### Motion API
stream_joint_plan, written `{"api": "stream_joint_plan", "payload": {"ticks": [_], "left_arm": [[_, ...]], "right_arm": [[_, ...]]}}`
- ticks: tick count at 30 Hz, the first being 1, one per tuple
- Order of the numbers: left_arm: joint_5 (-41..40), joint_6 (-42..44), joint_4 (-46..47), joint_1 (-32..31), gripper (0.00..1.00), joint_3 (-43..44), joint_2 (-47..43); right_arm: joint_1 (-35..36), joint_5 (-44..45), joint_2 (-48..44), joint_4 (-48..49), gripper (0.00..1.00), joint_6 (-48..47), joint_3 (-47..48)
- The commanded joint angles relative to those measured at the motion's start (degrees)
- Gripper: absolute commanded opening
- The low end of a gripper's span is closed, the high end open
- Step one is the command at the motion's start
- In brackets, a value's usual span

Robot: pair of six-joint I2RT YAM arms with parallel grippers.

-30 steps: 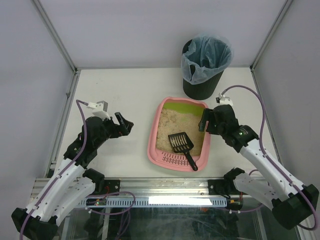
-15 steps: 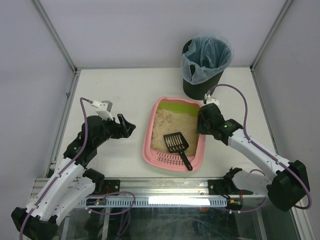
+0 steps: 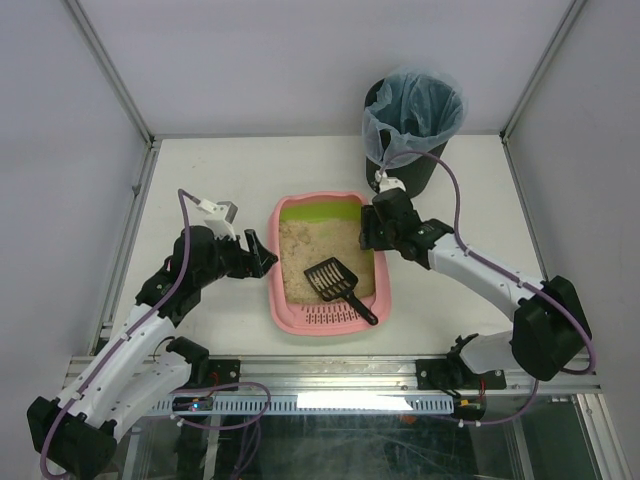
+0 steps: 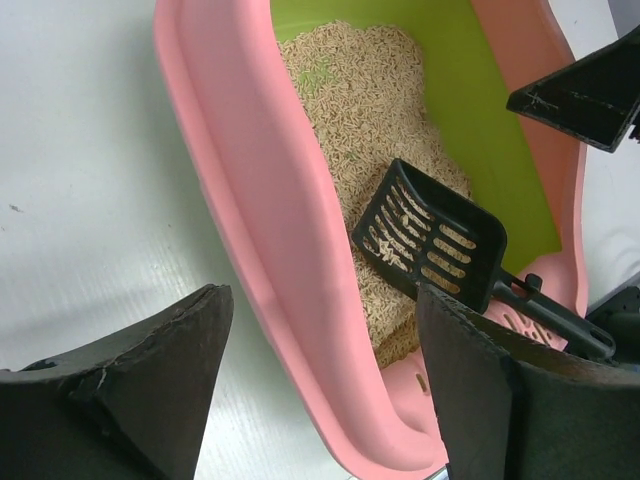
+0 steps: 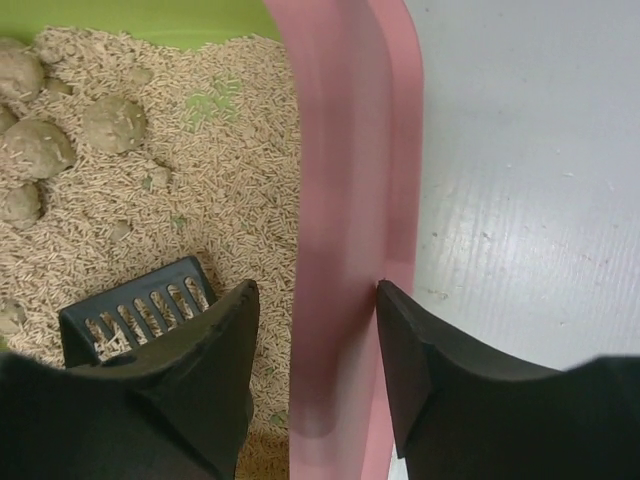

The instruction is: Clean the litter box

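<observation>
The litter box (image 3: 318,322) sits mid-frame, a scoop (image 3: 333,279) inside. The right gripper (image 3: 371,233) straddles its right-hand rim, not yet clamped on it; the left gripper (image 3: 258,256) gapes wide beside the left-hand rim.

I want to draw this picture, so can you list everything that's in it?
litter box: one, pink with a lime-green far end, middle of the table
litter: one bed, beige, inside the litter box
clumps: several, brownish and round, on the litter
scoop: one, black and slotted, lying in the box, its handle over the near rim
bin: one, black and round, behind the box on the right
bag: one, bluish, lining the bin
table: one, white, under everything
left tool: one, black, open, by the box's left wall
right tool: one, black, astride the box's right wall
</observation>
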Motion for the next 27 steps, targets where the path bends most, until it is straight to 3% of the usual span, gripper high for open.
{"api": "stream_joint_plan", "payload": {"ticks": [1, 4, 7, 11, 16, 27], "left_arm": [[0.81, 1.17, 3.38, 0.00, 0.77, 1.12, -0.65], [0.25, 0.99, 3.57, 0.01, 0.80, 1.04, -0.76], [0.48, 1.02, 3.60, -0.04, 0.80, 1.20, -0.47], [1.03, 1.03, 3.69, 0.01, 0.80, 1.14, -0.78], [0.72, 1.03, 3.92, -0.04, 0.80, 1.00, -1.85], [1.58, 1.10, 4.57, -0.04, 0.80, 0.64, -2.72]], "right_arm": [[1.38, -2.39, -3.24, 2.60, 0.57, -3.53, 4.55], [1.25, -0.95, -8.28, -0.72, 0.65, -6.69, 4.79], [1.37, -2.95, -12.99, -5.03, 0.66, -9.50, 5.30], [3.11, -11.24, -17.82, -11.17, 0.60, -10.88, 5.30], [11.28, -11.73, -19.11, -17.08, 0.56, -7.87, 4.39], [16.91, -13.90, -18.23, -13.34, 0.51, -1.68, -4.48]]}}
